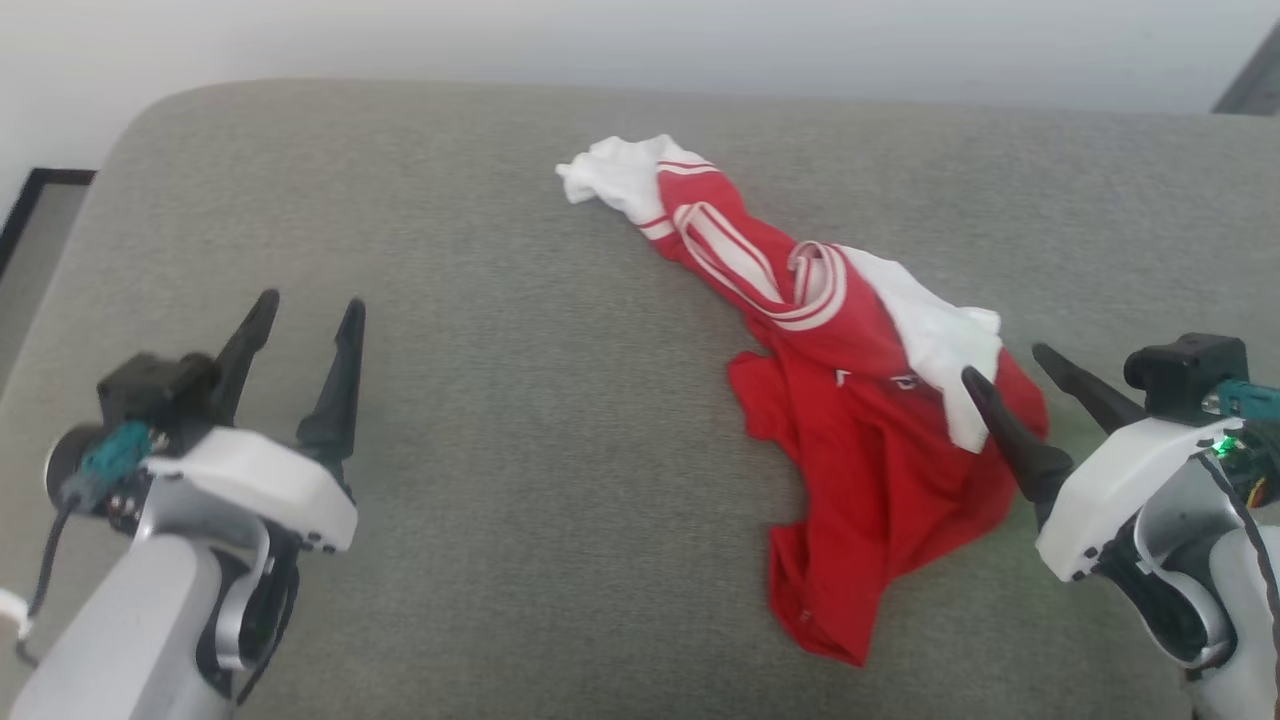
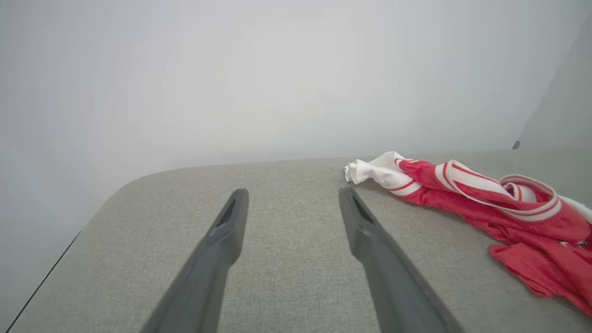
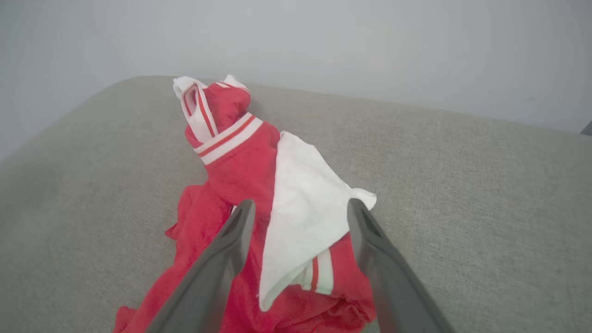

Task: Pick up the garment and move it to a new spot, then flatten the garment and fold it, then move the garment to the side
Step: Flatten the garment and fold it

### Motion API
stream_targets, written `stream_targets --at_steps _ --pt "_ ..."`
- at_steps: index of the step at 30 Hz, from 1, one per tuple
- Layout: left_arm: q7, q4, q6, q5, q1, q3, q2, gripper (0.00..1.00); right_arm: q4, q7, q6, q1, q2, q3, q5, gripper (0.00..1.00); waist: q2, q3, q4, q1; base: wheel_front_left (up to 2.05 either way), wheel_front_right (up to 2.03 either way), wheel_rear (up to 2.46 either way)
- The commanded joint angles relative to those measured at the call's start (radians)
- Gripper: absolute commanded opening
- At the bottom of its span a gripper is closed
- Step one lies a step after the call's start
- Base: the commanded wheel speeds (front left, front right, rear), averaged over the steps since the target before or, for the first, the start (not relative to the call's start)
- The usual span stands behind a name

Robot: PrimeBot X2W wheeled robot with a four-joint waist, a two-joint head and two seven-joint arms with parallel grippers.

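- On grey cushion (image 1: 480, 480), toward 3 o'clock, garment (image 1: 850, 420) is lying crumpled.
- My left gripper (image 1: 310, 300), 8 o'clock, is hovering wide open, empty.
- My right gripper (image 1: 1004, 360), 4 o'clock, is hovering near white sleeve (image 3: 300, 199), wide open, gripping nothing.

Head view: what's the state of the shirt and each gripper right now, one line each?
shirt: crumpled and twisted, lying on the cushion, not gripped.
left gripper: open, empty, over bare cushion well clear of the shirt.
right gripper: open, fingers hovering near the white sleeve, not closed on it.
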Motion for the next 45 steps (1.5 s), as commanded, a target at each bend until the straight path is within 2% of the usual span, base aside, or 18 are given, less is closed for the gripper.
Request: stream_targets --at_steps 1,9,16,18,19,20,22,29,38,45 --pt "-0.011 -0.005 0.007 -0.01 0.018 0.007 0.0 1.0 0.004 0.012 0.0 -0.005 -0.007 0.002 -0.002 1.0 0.0 -0.004 0.014 0.0 0.0 0.0 0.0" --pt "-0.071 -0.038 0.032 -0.026 0.112 0.026 -0.027 1.0 0.016 0.156 0.0 -0.021 -0.032 -0.008 -0.026 1.0 0.0 -0.002 0.072 0.0 0.0 0.0 0.0" --pt "-0.108 -0.057 0.047 -0.023 0.168 0.048 -0.067 1.0 0.042 0.236 0.0 -0.019 -0.032 -0.036 -0.058 1.0 0.0 0.002 0.118 0.0 0.0 0.0 0.0" --pt "-0.114 -0.06 0.049 -0.018 0.183 0.062 -0.078 1.0 0.05 0.254 0.0 -0.017 -0.028 -0.041 -0.069 0.85 0.0 0.003 0.127 0.0 0.0 0.0 0.0" --pt "-0.116 -0.062 0.05 -0.015 0.191 0.069 -0.084 1.0 0.053 0.263 0.0 -0.016 -0.026 -0.045 -0.072 0.45 0.0 0.004 0.13 0.0 0.0 0.0 0.0" --pt "-0.117 -0.064 0.05 -0.012 0.195 0.076 -0.091 1.0 0.056 0.266 0.0 -0.017 -0.025 -0.047 -0.075 0.37 0.0 0.005 0.133 0.0 0.0 0.0 0.0" --pt "-0.12 -0.07 0.048 -0.005 0.207 0.092 -0.103 1.0 0.061 0.277 0.0 -0.018 -0.025 -0.05 -0.078 0.0 0.0 0.006 0.138 0.0 0.0 0.0 0.0" --pt "-0.121 -0.093 0.025 0.031 0.246 0.161 -0.156 1.0 0.05 0.288 0.0 -0.027 -0.022 -0.079 -0.088 0.0 0.0 0.008 0.145 0.0 0.0 0.0 0.0" --pt "-0.121 -0.092 -0.019 0.08 0.278 0.226 -0.205 1.0 0.001 0.325 0.0 -0.039 -0.051 -0.2 -0.069 0.0 0.0 0.001 0.131 0.0 0.0 0.0 0.0" --pt "-0.121 -0.078 -0.044 0.111 0.272 0.239 -0.225 1.0 0.07 0.317 0.0 -0.078 -0.094 -0.277 -0.08 0.0 0.0 0.007 0.133 0.0 0.0 0.0 0.0"
